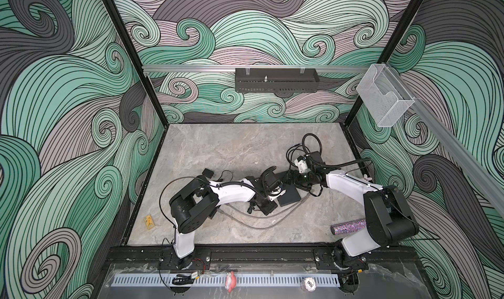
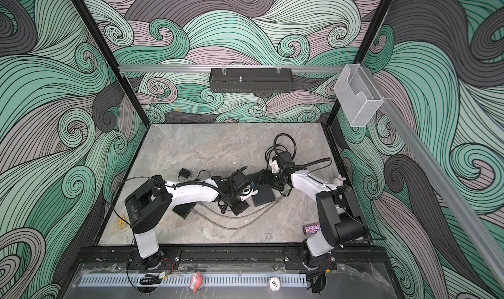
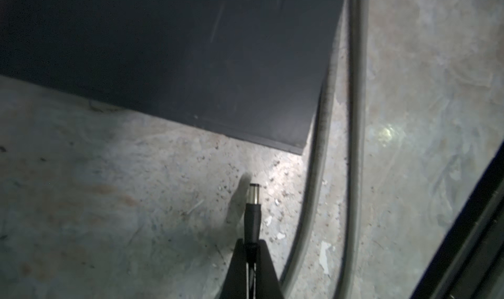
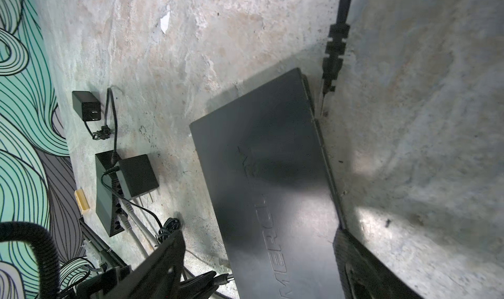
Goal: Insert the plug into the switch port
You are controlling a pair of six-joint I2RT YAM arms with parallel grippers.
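**Item 1: plug** (image 3: 253,199). Black barrel type with a metal tip. The left gripper (image 3: 250,244) has its jaws pressed together on the plug's black sleeve. The tip points toward a corner of the switch and stands apart from it, in no port. Its shadow falls on the table (image 3: 109,202).

**Item 2: switch** (image 4: 272,188) (image 1: 289,197) (image 2: 264,199). Flat dark box with raised lettering on its top face. It lies flat near the middle of the table.

**Item 3: right gripper** (image 4: 259,232). The jaws are wide apart, with 1 finger along each long side of the switch. 1 finger meets the edge and the other stands clear. Nothing is clamped.

**Item 4: 2 grey cables** (image 3: 356,93). They run side by side past the switch's short edge. The nearer one passes just beside the plug.

**Item 5: smaller switch** (image 4: 105,210). A black power adapter (image 4: 137,176) rests on it, and white leads sit in its ports.

**Item 6: glitter tube** (image 1: 346,228). It lies on the table beside the right arm.
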